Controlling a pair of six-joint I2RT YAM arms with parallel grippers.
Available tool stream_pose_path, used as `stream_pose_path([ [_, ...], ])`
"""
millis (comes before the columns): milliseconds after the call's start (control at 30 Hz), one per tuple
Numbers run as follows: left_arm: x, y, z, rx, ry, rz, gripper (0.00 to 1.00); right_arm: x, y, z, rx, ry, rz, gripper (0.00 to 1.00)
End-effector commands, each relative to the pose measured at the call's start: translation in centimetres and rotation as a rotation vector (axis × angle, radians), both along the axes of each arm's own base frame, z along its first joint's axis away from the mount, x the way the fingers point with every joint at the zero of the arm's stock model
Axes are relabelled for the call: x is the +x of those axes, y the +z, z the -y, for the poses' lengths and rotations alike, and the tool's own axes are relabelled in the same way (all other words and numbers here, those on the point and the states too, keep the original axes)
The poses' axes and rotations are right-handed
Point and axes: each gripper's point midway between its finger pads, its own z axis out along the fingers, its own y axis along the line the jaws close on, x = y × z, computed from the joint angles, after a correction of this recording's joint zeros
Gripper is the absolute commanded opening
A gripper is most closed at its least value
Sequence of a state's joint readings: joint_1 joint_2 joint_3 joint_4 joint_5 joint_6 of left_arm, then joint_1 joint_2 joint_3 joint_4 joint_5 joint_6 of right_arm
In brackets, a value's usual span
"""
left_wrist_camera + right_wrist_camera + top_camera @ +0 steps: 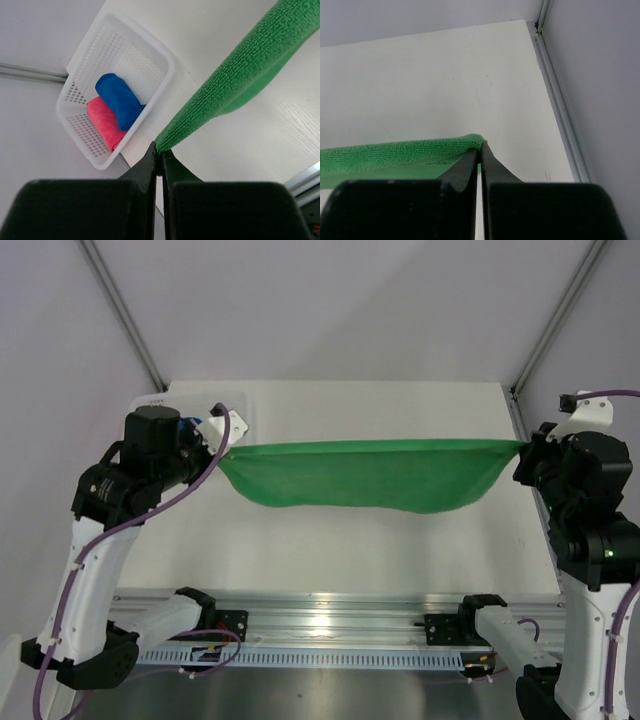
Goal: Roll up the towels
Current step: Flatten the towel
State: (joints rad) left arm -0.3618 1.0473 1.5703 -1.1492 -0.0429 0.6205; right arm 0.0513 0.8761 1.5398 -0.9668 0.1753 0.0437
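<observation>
One green towel (365, 475) was held stretched in the air above the table (350, 560), sagging in the middle and not yet rolled. Its left corner was pinched between the closed fingers of the left gripper (159, 150), and its right corner was pinched likewise by the right gripper (481, 149). At the far left, one basket (167, 65) was seen with two rolled towels inside, one blue towel (119, 100) and one pink towel (104, 127), touching side by side. Two of the three towels were judged done; one was left to roll.
</observation>
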Motion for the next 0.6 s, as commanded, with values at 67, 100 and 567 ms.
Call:
stream_pose_path([
  [67, -2.3, 0.5, -0.9, 0.003, 0.004, -0.043, 0.01, -3.6, -0.8, 0.9, -0.015, -0.039, -0.128, 0.0],
  [100, -2.2, 0.6, -0.5, -0.011, -0.008, -0.046, 0.01, -3.6, -1.3, 0.7, -0.01, -0.028, -0.154, 0.0],
  [567, 8.0, -14.8, 3.8, 0.008, -0.058, -0.435, 0.01, 10.0, -22.0, -2.4, 0.068, 0.136, -0.614, 0.0],
])
